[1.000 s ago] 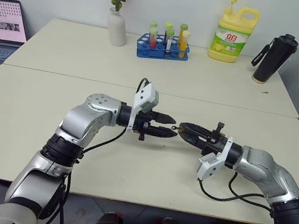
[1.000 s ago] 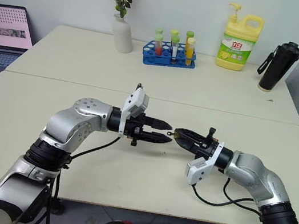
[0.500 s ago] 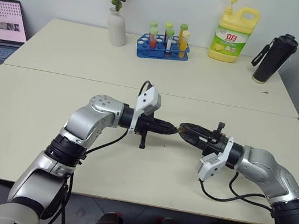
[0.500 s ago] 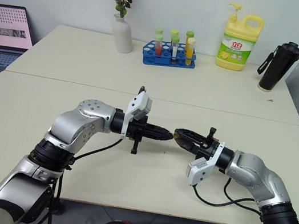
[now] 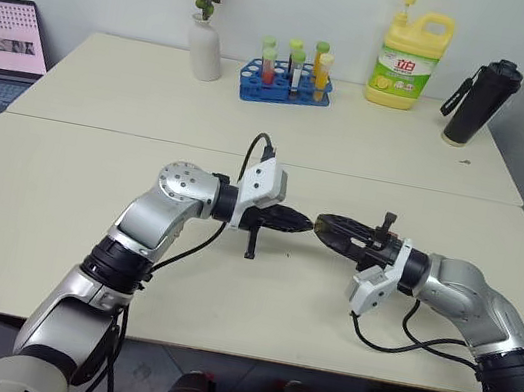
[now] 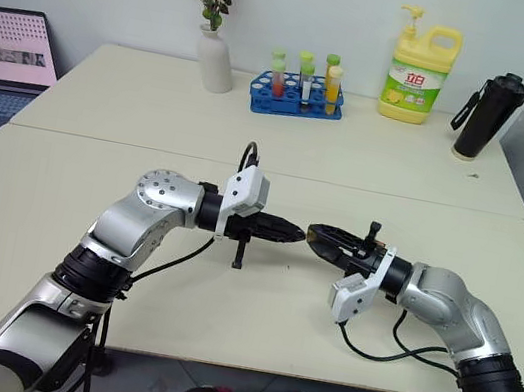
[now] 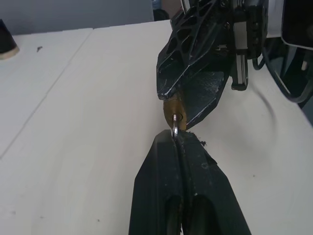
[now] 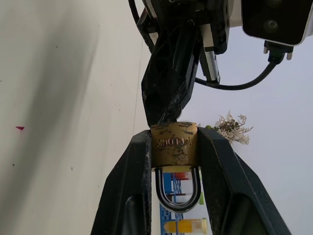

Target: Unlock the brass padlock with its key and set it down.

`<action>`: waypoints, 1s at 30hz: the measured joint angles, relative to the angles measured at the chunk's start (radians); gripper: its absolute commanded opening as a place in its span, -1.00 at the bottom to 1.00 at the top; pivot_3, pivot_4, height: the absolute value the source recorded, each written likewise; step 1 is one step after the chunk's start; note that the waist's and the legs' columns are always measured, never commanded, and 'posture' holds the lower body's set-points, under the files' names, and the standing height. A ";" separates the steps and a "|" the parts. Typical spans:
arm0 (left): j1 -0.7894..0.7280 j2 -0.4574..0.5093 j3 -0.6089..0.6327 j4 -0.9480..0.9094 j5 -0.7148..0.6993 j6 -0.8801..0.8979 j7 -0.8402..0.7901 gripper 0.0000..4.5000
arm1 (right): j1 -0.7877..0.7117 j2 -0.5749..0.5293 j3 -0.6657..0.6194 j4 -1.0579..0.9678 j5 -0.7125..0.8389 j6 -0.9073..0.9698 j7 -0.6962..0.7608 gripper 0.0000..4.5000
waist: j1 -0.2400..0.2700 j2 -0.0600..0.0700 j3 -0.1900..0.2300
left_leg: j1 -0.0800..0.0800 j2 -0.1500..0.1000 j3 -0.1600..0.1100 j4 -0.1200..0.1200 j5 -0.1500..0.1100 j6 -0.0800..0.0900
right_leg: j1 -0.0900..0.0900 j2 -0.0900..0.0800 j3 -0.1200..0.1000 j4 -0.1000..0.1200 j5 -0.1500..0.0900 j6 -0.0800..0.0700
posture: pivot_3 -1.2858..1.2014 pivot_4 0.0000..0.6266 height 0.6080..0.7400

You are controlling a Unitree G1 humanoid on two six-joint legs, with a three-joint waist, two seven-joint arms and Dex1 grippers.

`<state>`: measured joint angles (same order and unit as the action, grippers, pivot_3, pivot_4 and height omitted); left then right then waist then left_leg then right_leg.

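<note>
**Brass padlock held between two grippers above the table**

Brass padlock (image 8: 174, 144) sits clamped between the two black fingers of the right gripper (image 5: 324, 229), its golden body pinched on both sides and its silver shackle hanging back between the fingers toward the wrist. The lock is lifted off the cream table (image 5: 254, 124), roughly over the middle of the near tabletop.

The left gripper (image 5: 303, 226) points at it from the opposite side, tip to tip with the right one. Its fingers (image 7: 161, 166) are pressed tight together, and in the left wrist view a thin silvery key (image 7: 174, 128) sticks out from between their tips and meets the end face of the padlock body. How deep the key goes into the lock cannot be told.

At the far edge of the table stand a white vase (image 5: 205, 47) with dried flowers, a blue rack of test tubes (image 5: 287, 81), a yellow soap bottle (image 5: 409, 61) with a pump, and a black flask (image 5: 479, 102). A laptop (image 5: 2, 44) with a pink screen sits off to the left.
</note>
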<state>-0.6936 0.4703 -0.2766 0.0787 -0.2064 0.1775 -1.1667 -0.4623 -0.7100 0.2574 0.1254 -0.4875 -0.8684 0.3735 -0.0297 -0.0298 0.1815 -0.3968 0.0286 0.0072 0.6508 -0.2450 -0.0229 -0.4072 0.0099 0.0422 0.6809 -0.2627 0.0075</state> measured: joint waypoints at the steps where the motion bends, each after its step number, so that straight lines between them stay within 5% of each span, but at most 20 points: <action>1: 0.006 0.001 -0.003 0.002 0.024 -0.053 0.001 -1.00 | 0.002 0.000 0.000 -0.001 0.000 0.000 0.001 -0.58 | 0.000 0.000 0.000 | 0.000 0.000 0.000 0.000 0.000 0.000 | 0.000 0.000 0.000 0.000 0.000 0.000 | 0.03 -0.52 1.00; 10: 0.046 -0.006 -0.004 0.051 0.150 -0.380 0.063 -1.00 | 0.005 0.003 0.000 -0.002 0.012 0.005 0.017 -0.58 | 0.000 0.000 0.000 | 0.000 0.000 0.001 0.000 0.000 0.000 | 0.000 0.000 0.000 0.000 0.000 0.000 | 0.03 -0.52 1.00; 18: 0.048 -0.017 -0.004 0.065 0.104 -0.309 0.055 -1.00 | 0.005 0.005 0.001 -0.001 0.011 0.010 0.023 -0.58 | 0.000 0.000 0.000 | 0.000 0.000 0.000 0.000 0.000 0.000 | 0.000 0.000 0.000 0.000 0.000 0.000 | 0.03 -0.52 1.00; 22: 0.048 -0.017 0.004 0.032 0.022 -0.112 0.043 -0.64 | 0.005 0.005 0.001 -0.001 0.010 0.007 0.023 -0.58 | 0.000 0.000 0.000 | 0.000 0.000 0.000 0.000 0.000 0.000 | 0.000 0.000 0.000 0.000 0.000 0.000 | 0.03 -0.52 1.00; 30: 0.015 0.026 0.071 -0.021 -0.154 0.330 0.035 0.45 | 0.007 0.003 0.001 -0.001 0.010 0.002 0.027 -0.58 | -0.002 0.000 0.000 | 0.000 0.001 -0.001 0.000 0.000 0.000 | 0.000 0.001 -0.001 0.000 -0.003 0.005 | 0.03 -0.52 1.00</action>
<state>-0.6789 0.4962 -0.2051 0.0579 -0.3599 0.5070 -1.1321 -0.4555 -0.7071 0.2583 0.1239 -0.4773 -0.8669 0.4001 -0.0320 -0.0298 0.1815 -0.3967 0.0291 0.0064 0.6511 -0.2450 -0.0228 -0.4071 0.0104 0.0415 0.6813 -0.2652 0.0121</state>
